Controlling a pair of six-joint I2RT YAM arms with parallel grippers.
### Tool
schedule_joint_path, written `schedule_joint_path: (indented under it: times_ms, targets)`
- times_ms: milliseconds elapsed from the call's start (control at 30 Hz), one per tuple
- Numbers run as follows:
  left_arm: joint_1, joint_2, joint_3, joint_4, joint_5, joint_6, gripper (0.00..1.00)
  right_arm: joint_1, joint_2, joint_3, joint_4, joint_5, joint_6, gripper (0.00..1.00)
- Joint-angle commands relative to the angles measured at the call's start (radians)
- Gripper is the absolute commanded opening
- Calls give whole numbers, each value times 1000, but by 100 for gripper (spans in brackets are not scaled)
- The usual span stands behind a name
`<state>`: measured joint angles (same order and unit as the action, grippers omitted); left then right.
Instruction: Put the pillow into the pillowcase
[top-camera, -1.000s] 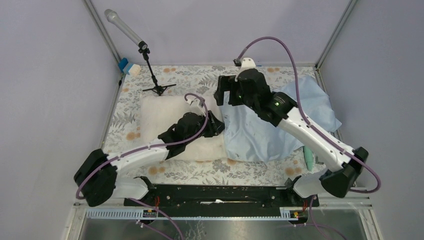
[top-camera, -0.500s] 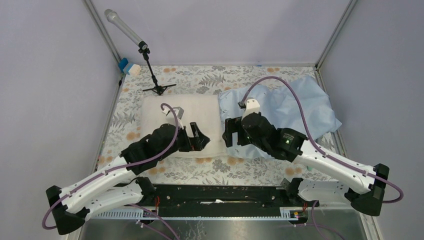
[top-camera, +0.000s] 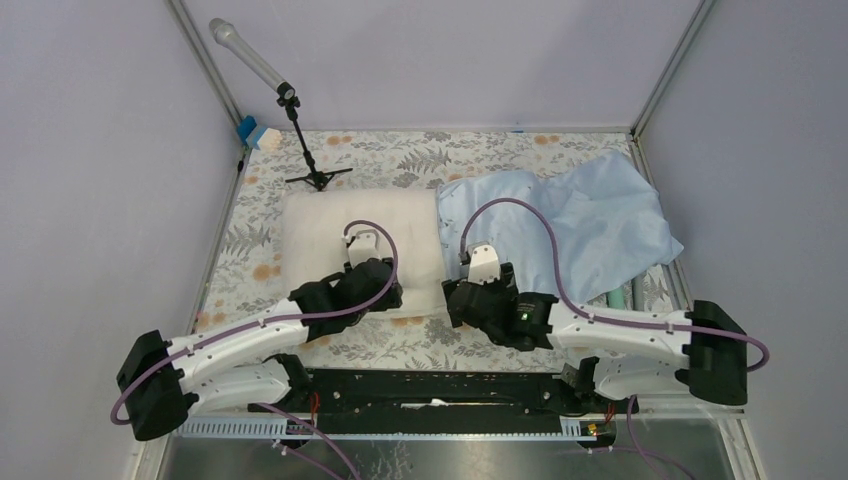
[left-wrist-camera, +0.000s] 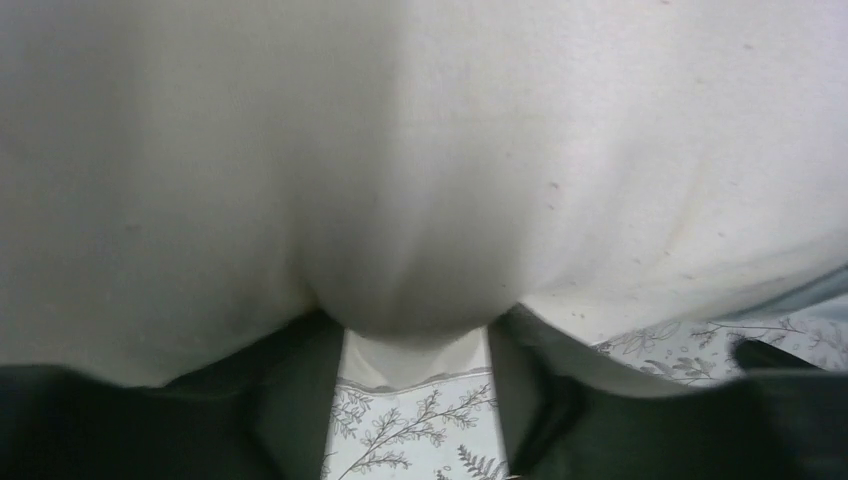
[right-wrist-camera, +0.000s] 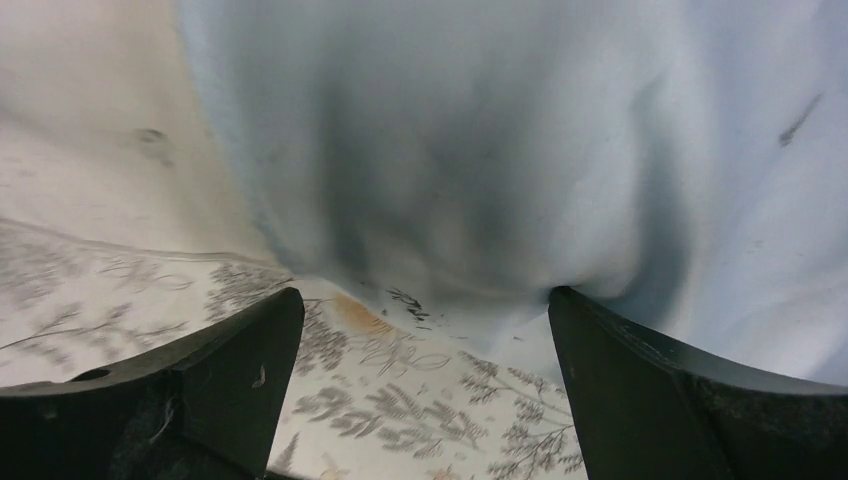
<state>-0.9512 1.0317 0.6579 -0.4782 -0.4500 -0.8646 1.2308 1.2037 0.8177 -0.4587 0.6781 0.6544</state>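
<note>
Left jaws: half open and still closing on the near edge of the pillow (left-wrist-camera: 420, 150). In the left wrist view we see a rounded lobe of cream fabric between the two dark fingers (left-wrist-camera: 300, 400), and the rest of the cushion bulges over both of them.
Right jaws: released and spread wide. In the right wrist view we see the near edge of the pillowcase (right-wrist-camera: 500, 130) sagging into the gap between the fingers (right-wrist-camera: 230, 380). It touches the inner side of one finger, and nothing is pinched.
Left arm (top-camera: 240, 335): we see it lying low from the near left corner, with its wrist over the pillow's near edge.
Right arm (top-camera: 620, 325): we see it lying low from the near right, with its wrist at the near left corner of the blue cloth.
Pillow (top-camera: 330, 235): it lies flat on the tabletop (top-camera: 400, 155), left of centre and wholly outside the case.
Pillowcase (top-camera: 580, 220): it is spread wrinkled to the right, its left edge just beside the pillow's right edge.
Tabletop: we see it covered with a grey floral cloth (top-camera: 390, 345).
Microphone (top-camera: 250, 55): it is on a small tripod (top-camera: 315, 178) at the far left, apart from the pillow.
Teal object (top-camera: 618, 298): it peeks out from under the pillowcase's near right edge; we cannot tell what it is.
</note>
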Motion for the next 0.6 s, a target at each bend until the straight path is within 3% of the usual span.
schedule_joint_path:
  times_ms: [0, 100, 167, 233, 333, 567]
  targets:
    - [1, -32, -6, 114, -46, 33, 41, 9, 67, -73, 260, 183, -59, 100]
    - [1, -23, 2, 141, -3, 74, 19, 9, 120, -61, 347, 237, -107, 99]
    - [1, -29, 13, 157, 30, 101, 6, 7, 132, -21, 361, 263, -163, 89]
    - [0, -48, 39, 157, 62, 147, 0, 7, 119, 35, 366, 264, -231, 54]
    - [-1, -86, 143, 119, 142, 216, 0, 7, 88, 160, 279, 237, -300, 3]
    - [-36, -81, 482, -69, 259, 289, 0, 7, 57, 598, -48, 56, -426, 0]
